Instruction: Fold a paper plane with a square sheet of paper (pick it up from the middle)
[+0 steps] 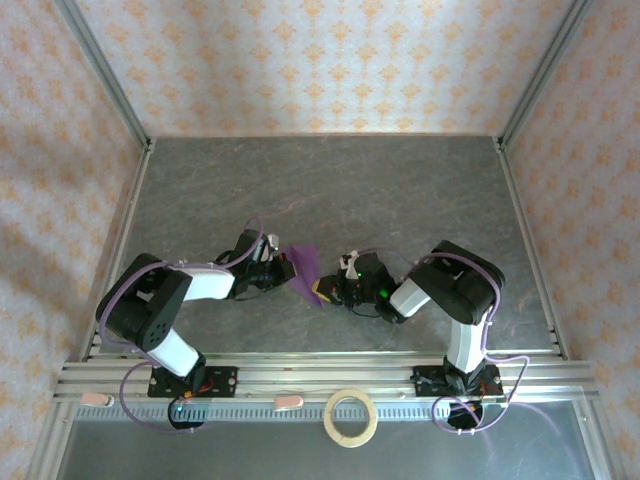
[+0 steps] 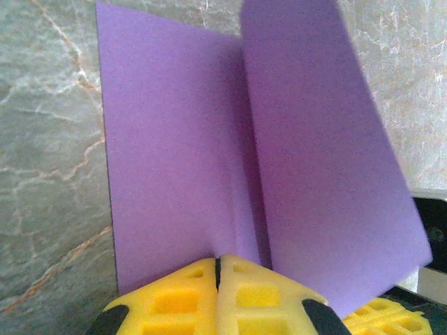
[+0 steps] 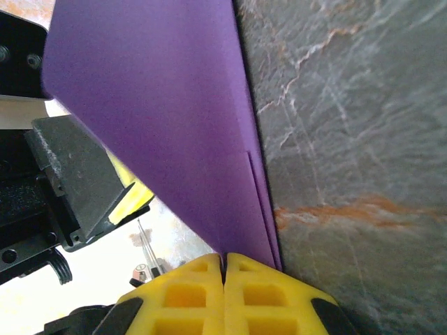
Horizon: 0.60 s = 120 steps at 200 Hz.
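Left gripper point(image 2: 218, 269) and right gripper point(image 3: 225, 265) pinch the purple paper point(image 1: 303, 268) over a grey marbled table point(image 1: 330, 190), orange-patterned walls point(image 1: 320, 60) around

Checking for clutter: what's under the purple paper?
Grey table shows around the purple paper, pinched by the left pincer and right pincer. Directly beneath it is covered.

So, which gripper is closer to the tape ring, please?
The right gripper: the tape ring sits almost straight below it in the top view, and farther from the left gripper.

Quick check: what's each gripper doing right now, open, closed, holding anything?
Left gripper: closed, pinching the purple paper at its edge.
Right gripper: closed, pinching the same purple paper.
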Each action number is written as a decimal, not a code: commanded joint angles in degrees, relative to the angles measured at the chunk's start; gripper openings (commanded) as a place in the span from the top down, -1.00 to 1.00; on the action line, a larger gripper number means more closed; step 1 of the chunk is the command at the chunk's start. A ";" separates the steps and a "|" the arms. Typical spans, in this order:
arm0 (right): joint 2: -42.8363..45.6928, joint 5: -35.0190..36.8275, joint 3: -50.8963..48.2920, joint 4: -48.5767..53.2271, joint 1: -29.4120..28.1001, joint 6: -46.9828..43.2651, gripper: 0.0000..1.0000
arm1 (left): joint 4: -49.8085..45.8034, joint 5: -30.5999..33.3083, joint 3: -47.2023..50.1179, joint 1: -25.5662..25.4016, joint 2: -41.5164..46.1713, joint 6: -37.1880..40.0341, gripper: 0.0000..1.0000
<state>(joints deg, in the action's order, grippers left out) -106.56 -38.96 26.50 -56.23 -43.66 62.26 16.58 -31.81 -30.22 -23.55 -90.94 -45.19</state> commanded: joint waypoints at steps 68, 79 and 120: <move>1.46 0.62 -1.06 -0.57 0.24 -1.96 1.00 | -3.88 6.01 3.16 -0.09 2.15 -1.65 0.95; 1.19 0.64 -0.93 -0.33 0.24 -2.05 1.00 | -4.01 6.12 2.99 -0.01 2.34 -1.49 0.95; -1.51 -1.31 -0.33 -0.51 0.29 -0.96 1.00 | -3.59 5.45 2.02 -0.04 4.13 -0.10 0.91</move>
<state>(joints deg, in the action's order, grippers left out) -106.59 -39.03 26.46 -56.45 -43.66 61.47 16.49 -29.61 -28.27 -23.66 -88.55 -46.57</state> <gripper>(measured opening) 0.042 0.062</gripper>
